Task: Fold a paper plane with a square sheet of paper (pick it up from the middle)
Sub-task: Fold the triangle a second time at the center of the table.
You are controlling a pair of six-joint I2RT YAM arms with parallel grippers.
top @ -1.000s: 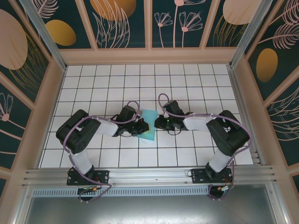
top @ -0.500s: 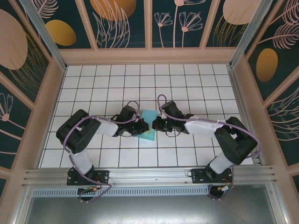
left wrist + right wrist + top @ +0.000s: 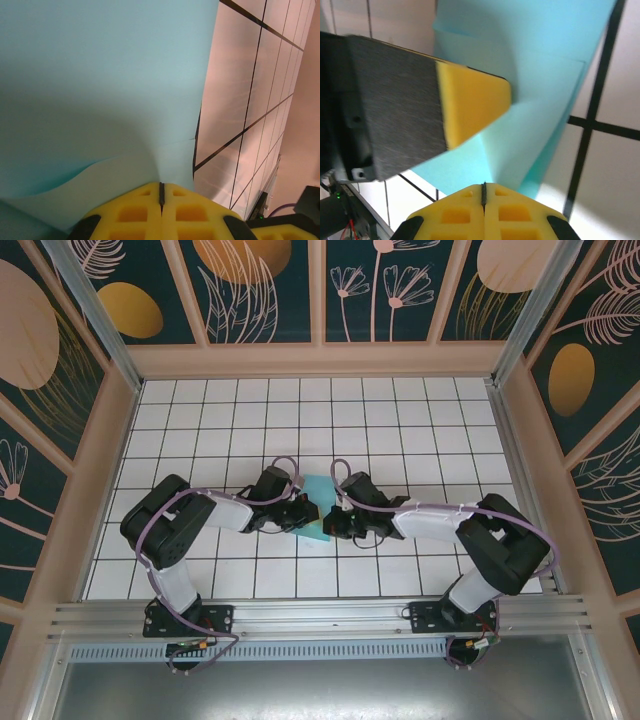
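1. The square sheet of paper [image 3: 318, 502], light blue and already bent into flaps, sits at the middle of the tiled table [image 3: 400, 420], directly between the two grippers.
2. The left gripper [image 3: 303, 512] meets it from the left. In the left wrist view its yellow pads are pressed together, and the paper's creases run down into the seam, so it looks clamped on the sheet's near edge.
3. The right gripper [image 3: 330, 522] meets it from the right. Its pads are likewise together, with a blue corner reaching the seam. This is judged a pinch on the paper, though the contact itself is hidden.
4. From above, the visible blue strip runs roughly from far to near, crosswise to the line joining the grippers.
5. Each gripper has the sheet straight ahead of its fingertips, and neither arm is clearly nearer.
6. The right wrist view shows the left gripper's pad [image 3: 470, 102] lying over the paper, just beside the right gripper, so any pull or fold has little room.
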